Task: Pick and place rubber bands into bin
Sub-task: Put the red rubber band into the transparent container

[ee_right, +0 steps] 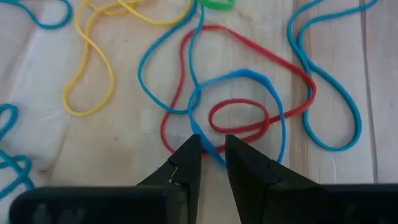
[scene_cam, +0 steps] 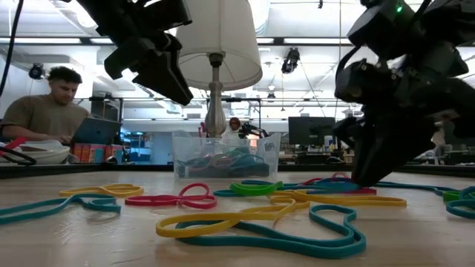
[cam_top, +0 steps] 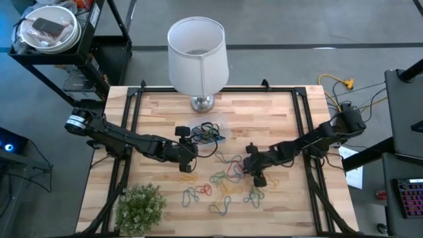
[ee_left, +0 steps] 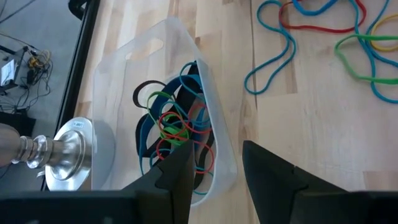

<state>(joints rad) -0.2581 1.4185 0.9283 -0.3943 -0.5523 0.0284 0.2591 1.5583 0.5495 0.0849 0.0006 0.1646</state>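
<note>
Many coloured rubber bands [cam_top: 228,178] lie loose on the wooden table. The see-through bin [cam_top: 208,132] stands before the lamp and holds several bands [ee_left: 177,127]. My left gripper [cam_top: 187,157] hovers at the bin's near-left corner, open and empty; in the left wrist view [ee_left: 214,177] its fingers straddle the bin's wall [ee_left: 217,155] from above. My right gripper [cam_top: 256,173] is down among the loose bands, its fingers almost together on a blue band [ee_right: 249,78] that lies over a red one [ee_right: 239,115]. My right gripper has the blue rubber band's near curve [ee_right: 208,148] between its two fingertips, not yet pinched. It comes from above, slanting down to the table [scene_cam: 367,178]. The band still lies flat and slack on the wood, looped over the red band.
A white lamp shade [cam_top: 197,53] on a metal foot [ee_left: 71,152] stands behind the bin. A small green plant [cam_top: 140,206] sits at the table's near-left corner. Black frame rails run along the table's sides. A person [scene_cam: 48,104] sits beyond the far edge.
</note>
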